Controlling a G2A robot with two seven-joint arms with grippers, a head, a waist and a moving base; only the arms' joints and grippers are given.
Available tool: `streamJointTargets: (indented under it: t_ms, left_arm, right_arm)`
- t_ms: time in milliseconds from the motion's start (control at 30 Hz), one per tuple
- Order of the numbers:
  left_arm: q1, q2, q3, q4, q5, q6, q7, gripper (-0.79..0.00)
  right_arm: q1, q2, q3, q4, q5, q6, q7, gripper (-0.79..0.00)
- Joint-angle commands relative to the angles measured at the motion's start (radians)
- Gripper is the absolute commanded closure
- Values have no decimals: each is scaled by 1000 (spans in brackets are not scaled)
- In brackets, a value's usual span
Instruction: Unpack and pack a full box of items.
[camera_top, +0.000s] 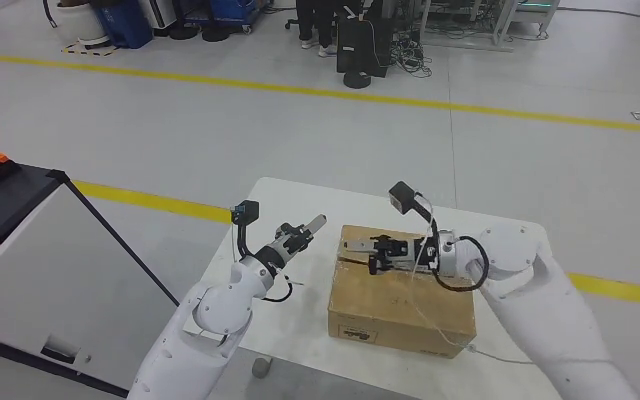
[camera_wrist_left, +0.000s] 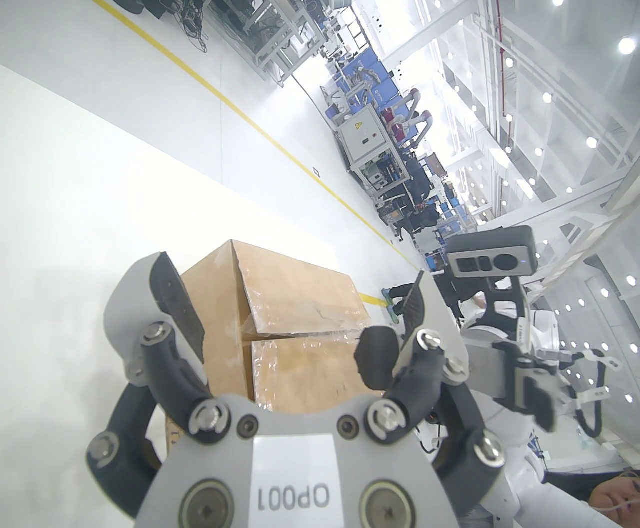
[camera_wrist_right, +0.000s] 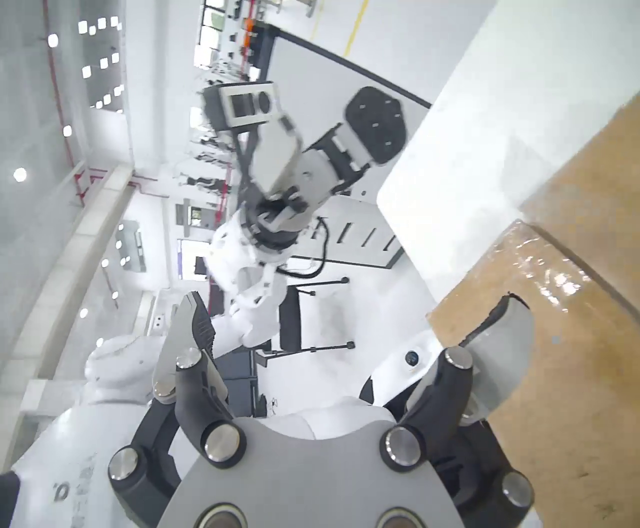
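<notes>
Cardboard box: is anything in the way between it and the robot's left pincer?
Nothing visible does. The left pincer hangs open beside the cardboard box, with only bare table between them. The right pincer, also open, is over the box's top.

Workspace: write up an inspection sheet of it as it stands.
Surface: white table, with the box standing on it.
Job's things: cardboard box, flaps shut, seam not sealed.
Clutter: small grey round thing near the table's near edge; cannot tell what it is.
Grippers: left gripper with fingers open, beside the box; right gripper with fingers open, over the box's top at its far edge.
Cables: thin white cable trailing across the box's top.
Surroundings: yellow floor lines; white cabinet beside the table.
</notes>
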Motion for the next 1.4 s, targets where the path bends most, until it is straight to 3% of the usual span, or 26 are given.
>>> streamJointTargets:
  t_ms: [0, 233, 500, 733, 867, 1133, 1367]
  left_arm:
    - [0, 0, 0, 0, 0, 0, 0, -785]
    - [0, 0, 0, 0, 0, 0, 0, -785]
    - [0, 0, 0, 0, 0, 0, 0, -785]
    - [-13, -2, 43, -18, 87, -49, -9, -785]
    - [-34, 4, 73, 20, 268, -67, -38, -785]
    - [-123, 6, 106, 167, 392, -220, -117, -785]
    - [-126, 17, 90, 152, 419, -342, -199, -785]
  right_arm:
    - [-48, 15, 91, -8, 70, -23, 46, -785]
    - [-215, 50, 338, 26, 192, -74, 88, -785]
    - [-325, 62, 466, 158, 394, -55, 202, -785]
    - [-351, 66, 490, 175, 383, -61, 199, -785]
    - [-357, 67, 488, 158, 381, -67, 202, -785]
    - [-357, 67, 478, 145, 364, -70, 196, -785]
    - [-346, 67, 461, 157, 352, -63, 182, -785]
